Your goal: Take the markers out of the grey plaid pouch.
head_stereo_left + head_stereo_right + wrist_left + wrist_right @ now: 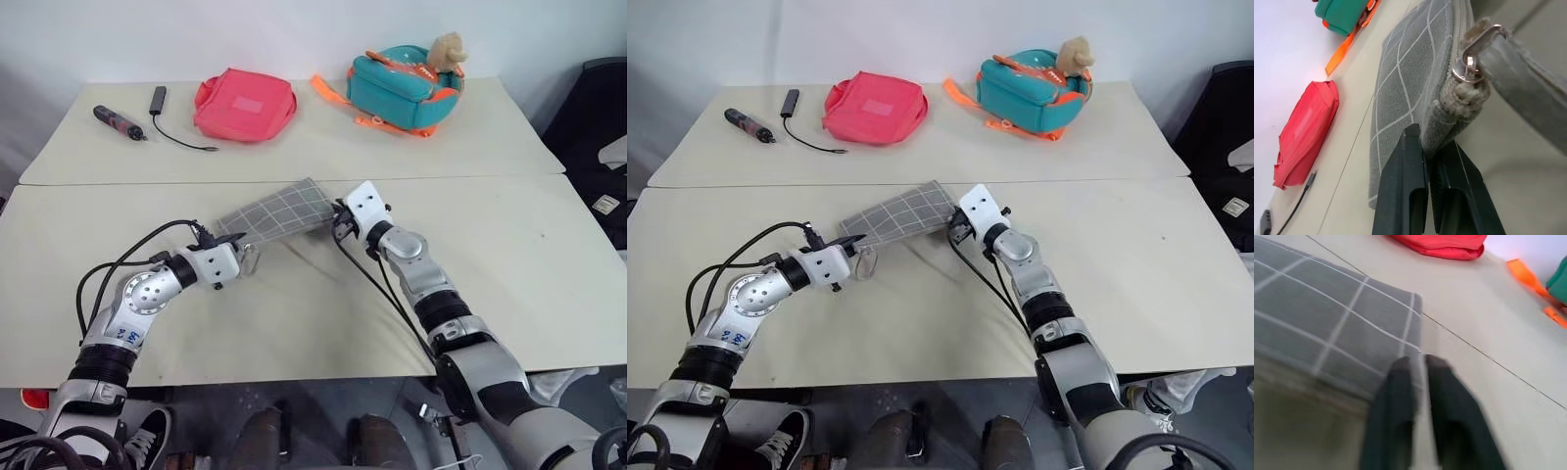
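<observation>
- You are looking at the grey plaid pouch (277, 212) held a little above the middle of the near desk (549, 274), just short of the seam where the far desk (490, 132) begins, with one end angled toward that seam.
- Your left gripper (1428, 161) is pinching the pouch's end corner, its two black fingers (1400, 196) pressed together on the fabric just under the zipper's ring pull (1474, 54).
- Your right gripper (1418, 369) is sitting at the pouch's opposite end, its fingers a little apart with the pouch's corner edge between them; you cannot tell whether they are gripping it.
- The zipper is looking closed along the stretch seen from the left wrist.
- On the far desk, the pink pouch (245, 104) is lying mid-desk, the teal bag (404, 88) toward the right edge, and a dark pen-shaped tool (119, 121) and a black cable (176, 137) near the left corner.
</observation>
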`<state>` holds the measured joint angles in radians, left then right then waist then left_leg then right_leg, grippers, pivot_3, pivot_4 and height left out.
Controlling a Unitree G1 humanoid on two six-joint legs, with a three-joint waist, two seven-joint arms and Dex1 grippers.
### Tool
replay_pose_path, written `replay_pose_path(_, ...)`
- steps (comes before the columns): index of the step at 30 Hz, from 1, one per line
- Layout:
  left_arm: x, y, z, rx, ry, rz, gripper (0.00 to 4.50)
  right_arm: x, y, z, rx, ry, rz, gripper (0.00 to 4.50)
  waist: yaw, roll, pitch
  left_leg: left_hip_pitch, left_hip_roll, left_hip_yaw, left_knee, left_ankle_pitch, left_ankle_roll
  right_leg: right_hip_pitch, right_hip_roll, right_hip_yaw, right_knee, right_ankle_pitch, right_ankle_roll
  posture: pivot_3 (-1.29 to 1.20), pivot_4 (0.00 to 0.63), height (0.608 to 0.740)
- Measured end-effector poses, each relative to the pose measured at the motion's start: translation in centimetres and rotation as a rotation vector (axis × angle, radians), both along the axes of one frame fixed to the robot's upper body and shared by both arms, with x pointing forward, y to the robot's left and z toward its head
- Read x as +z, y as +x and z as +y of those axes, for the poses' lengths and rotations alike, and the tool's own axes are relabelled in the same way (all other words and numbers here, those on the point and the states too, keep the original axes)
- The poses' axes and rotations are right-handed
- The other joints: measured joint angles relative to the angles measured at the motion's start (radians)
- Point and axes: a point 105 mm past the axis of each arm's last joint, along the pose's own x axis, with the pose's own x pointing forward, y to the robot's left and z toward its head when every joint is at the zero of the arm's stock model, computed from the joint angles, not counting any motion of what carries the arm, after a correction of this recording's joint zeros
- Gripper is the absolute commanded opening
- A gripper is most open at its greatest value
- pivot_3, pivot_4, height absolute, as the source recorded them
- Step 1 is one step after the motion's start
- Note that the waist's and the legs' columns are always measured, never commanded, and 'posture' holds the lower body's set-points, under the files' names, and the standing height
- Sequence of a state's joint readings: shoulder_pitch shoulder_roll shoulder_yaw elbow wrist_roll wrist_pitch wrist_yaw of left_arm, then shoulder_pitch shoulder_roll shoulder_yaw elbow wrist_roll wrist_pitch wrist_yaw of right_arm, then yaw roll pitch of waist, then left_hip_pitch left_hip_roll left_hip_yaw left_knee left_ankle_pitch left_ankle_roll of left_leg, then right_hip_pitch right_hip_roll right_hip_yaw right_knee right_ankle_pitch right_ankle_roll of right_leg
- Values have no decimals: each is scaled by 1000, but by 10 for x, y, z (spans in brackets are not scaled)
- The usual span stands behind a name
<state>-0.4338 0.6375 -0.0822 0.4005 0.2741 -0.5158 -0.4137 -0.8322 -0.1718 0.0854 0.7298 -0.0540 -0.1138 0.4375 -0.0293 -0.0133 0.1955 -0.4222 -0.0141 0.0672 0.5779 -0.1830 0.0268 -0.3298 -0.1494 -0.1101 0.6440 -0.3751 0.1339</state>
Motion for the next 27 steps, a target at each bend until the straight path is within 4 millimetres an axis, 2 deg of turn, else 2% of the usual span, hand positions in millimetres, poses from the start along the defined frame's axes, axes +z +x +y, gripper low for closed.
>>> replay_pose_path(5,-2,-6,-12,-7,-16,15,0,33,-29,-5,147,156,18,3309,4,0,0,0,0,0,1,-1,1,2,0,0,-2,0,0,0,150,740)
replay_pose_path(7,-1,-7,-15,-3,1,5,0,42,-45,-9,206,176,43,3309,7,0,0,0,0,-1,1,-2,2,3,0,0,-4,0,0,0,150,740)
replay_pose_path(8,0,-7,-17,1,24,-10,0,41,-59,-10,248,197,79,3309,11,0,0,0,0,-2,1,-2,2,4,0,0,-5,0,0,0,150,740)
replay_pose_path(13,1,-7,-23,48,27,-11,0,1,-122,11,447,205,361,3309,22,-1,0,0,0,0,1,-6,-3,4,0,0,-10,0,0,0,150,740)
replay_pose_path(15,2,-8,-26,48,32,-11,0,-18,-133,16,458,191,444,3309,26,-1,0,0,0,0,1,-6,-3,4,0,0,-14,0,0,0,150,740)
replay_pose_path(17,1,-11,-33,31,56,-14,0,-34,-138,23,449,177,501,3309,27,-1,0,-1,0,0,1,-6,-3,3,0,0,-15,0,0,0,150,740)
replay_pose_path(23,3,-14,-40,7,116,-20,0,-28,-138,54,471,291,554,3309,26,-1,0,-1,1,0,1,-6,-4,3,1,0,-14,0,0,0,150,740)
replay_pose_path(27,6,-15,-42,6,123,-20,0,-36,-131,65,432,314,592,3309,27,-1,0,-1,1,0,1,-6,-4,3,1,0,-14,0,0,0,150,740)
